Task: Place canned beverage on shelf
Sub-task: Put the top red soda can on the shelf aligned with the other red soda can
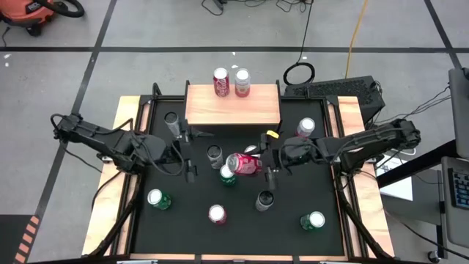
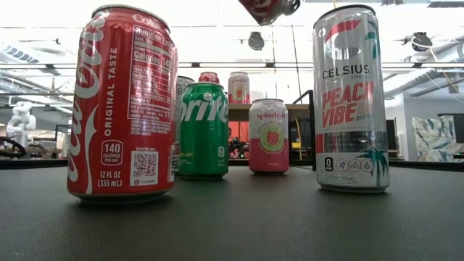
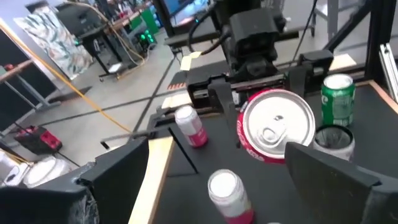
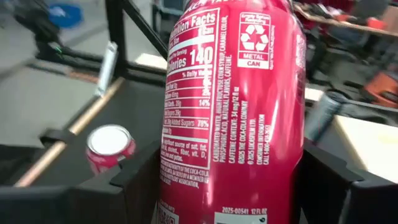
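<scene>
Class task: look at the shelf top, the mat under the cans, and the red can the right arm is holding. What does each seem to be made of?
Shelf top: light wood, by its visible grain; matte.
Mat: black, dull, possibly rubber or foam; the look leaves it open.
Red can, held in the right gripper: metal, likely aluminium, glossy printed coat; its label reads "metal can", and the left wrist view shows a silvery pull-tab lid.

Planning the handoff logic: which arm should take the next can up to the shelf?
Right. The right gripper is shut on a red can, held on its side above the mat, just in front of the shelf, which has two cans and bare wood. The left gripper is open and empty.
</scene>
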Motion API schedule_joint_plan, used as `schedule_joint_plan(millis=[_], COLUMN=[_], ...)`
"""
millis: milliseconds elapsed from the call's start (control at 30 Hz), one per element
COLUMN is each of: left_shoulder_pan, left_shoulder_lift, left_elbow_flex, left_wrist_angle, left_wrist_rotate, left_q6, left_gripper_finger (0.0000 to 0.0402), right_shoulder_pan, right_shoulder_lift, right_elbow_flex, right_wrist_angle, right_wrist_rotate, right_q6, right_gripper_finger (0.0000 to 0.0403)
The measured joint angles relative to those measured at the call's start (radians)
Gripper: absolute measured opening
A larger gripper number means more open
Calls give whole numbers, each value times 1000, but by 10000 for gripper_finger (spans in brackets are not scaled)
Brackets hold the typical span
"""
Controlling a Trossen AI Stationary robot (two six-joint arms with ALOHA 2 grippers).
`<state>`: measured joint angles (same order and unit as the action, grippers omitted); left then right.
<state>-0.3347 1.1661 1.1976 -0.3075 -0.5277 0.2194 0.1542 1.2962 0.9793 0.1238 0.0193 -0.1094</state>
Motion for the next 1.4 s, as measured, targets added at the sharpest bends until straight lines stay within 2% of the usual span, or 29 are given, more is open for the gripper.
schedule_joint_plan(millis=[333, 567, 667, 833, 1067, 1233, 1400], left_shoulder_pan=[0, 0, 5, 18, 67, 96, 127], left_shoulder_lift=[25, 26, 41, 51, 82, 95, 109], left_elbow_flex=[-1, -1, -1, -1, -1, -1, -1], left_wrist_angle=[-17, 20, 63, 92, 126, 142, 175], left_wrist_rotate=[35, 182, 203, 225, 357, 394, 540], left_q6=[-48, 6, 48, 76, 74, 75, 74], left_gripper_finger=[377, 377, 377, 377, 377, 377, 377], right_shoulder_pan=[-58, -89, -104, -142, -179, -192, -201], right_shoulder_lift=[23, 62, 95, 144, 214, 238, 237], right_elbow_flex=[-156, -194, -194, -193, -193, -193, -193], right_wrist_angle=[382, 574, 659, 736, 866, 916, 936], right_wrist_rotate=[-173, -315, -378, -446, -521, -573, -600], right_q6=[12, 11, 12, 31, 79, 95, 91], right_gripper_finger=[273, 273, 274, 274, 274, 274, 274])
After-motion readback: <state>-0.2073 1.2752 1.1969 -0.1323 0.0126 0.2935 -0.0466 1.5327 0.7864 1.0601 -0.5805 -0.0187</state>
